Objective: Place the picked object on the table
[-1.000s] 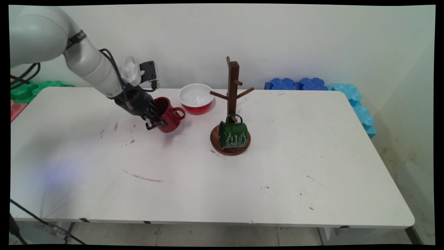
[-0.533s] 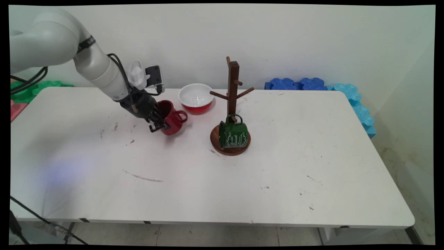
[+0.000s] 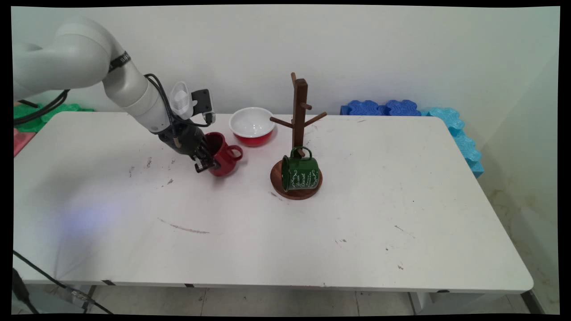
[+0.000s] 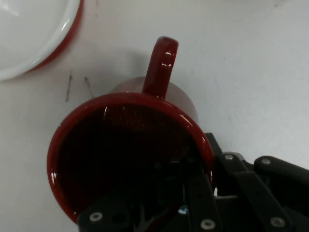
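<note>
Jaws clamp the wall of the red mug (image 3: 223, 154), one finger inside the mouth and one outside on the rim's right side in the hand view; gripper (image 3: 206, 161) grips low on the mug's left side in the main view; mug (image 4: 130, 145) is tilted, mouth toward the arm, handle (image 4: 161, 65) pointing away from the hand toward the right of the table (image 3: 401, 200); whether its base touches the table, cannot tell; mug sits left of centre on the table, just near-left of the bowl (image 3: 252, 126), well left of the rack (image 3: 298, 138).

Judgement on doing it well: rim pinch on a glazed wall is slip-prone, so squeeze firm and move slow; mug hangs off one side of the grip and may swing, so avoid wrist jerks; bowl (image 4: 29, 34) is close on the far side, so keep the handle clear of it; green mug (image 3: 301, 171) hangs by its handle from a low branch of the rack, branches stick out, so give them room.
</note>
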